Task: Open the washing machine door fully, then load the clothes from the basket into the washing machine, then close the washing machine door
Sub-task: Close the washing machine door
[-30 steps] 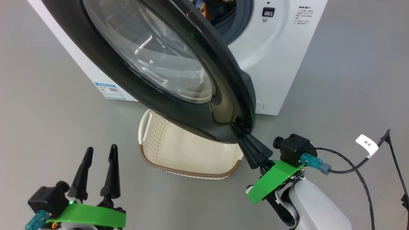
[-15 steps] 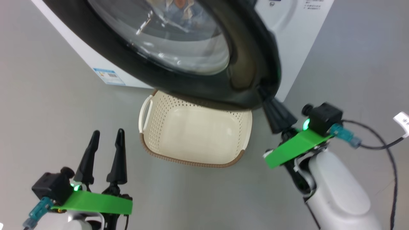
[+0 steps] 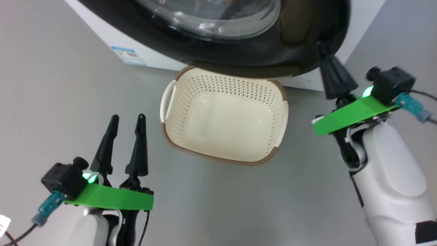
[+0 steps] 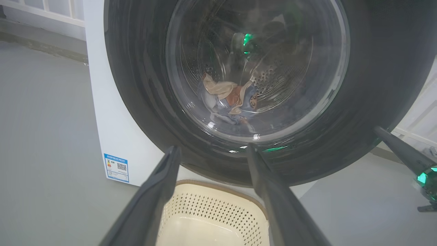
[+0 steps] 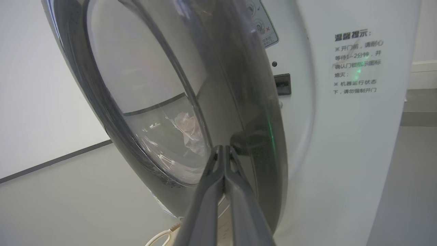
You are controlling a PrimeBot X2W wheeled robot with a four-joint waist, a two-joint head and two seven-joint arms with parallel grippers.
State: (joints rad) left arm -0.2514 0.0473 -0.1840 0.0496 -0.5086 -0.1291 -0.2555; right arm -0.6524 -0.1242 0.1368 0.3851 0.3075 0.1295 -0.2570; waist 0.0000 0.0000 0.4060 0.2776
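The washing machine door (image 3: 239, 54), black-rimmed with a glass bowl, stands a narrow gap from the white washing machine (image 5: 341, 143). My right gripper (image 3: 321, 48) is shut with nothing between its fingers. Its tips press on the door's outer rim (image 5: 252, 136). Through the glass, the clothes (image 4: 232, 99) lie in the steel drum, light blue and orange-brown. The cream basket (image 3: 225, 119) sits on the floor below the door with nothing inside. My left gripper (image 3: 127, 118) hangs open to the basket's left, apart from it, and its fingers (image 4: 160, 191) frame the door.
A blue label sticker (image 4: 116, 167) marks the machine's lower left front corner. A dark latch slot (image 5: 282, 84) sits on the machine's front beside the door edge. Grey floor (image 3: 51, 102) spreads left and front of the basket. The right arm's cable (image 3: 421, 114) trails off right.
The door has swung much closer to the machine's front, with my shut right gripper staying against its rim. The head view has shifted too. My left gripper stays open in place.
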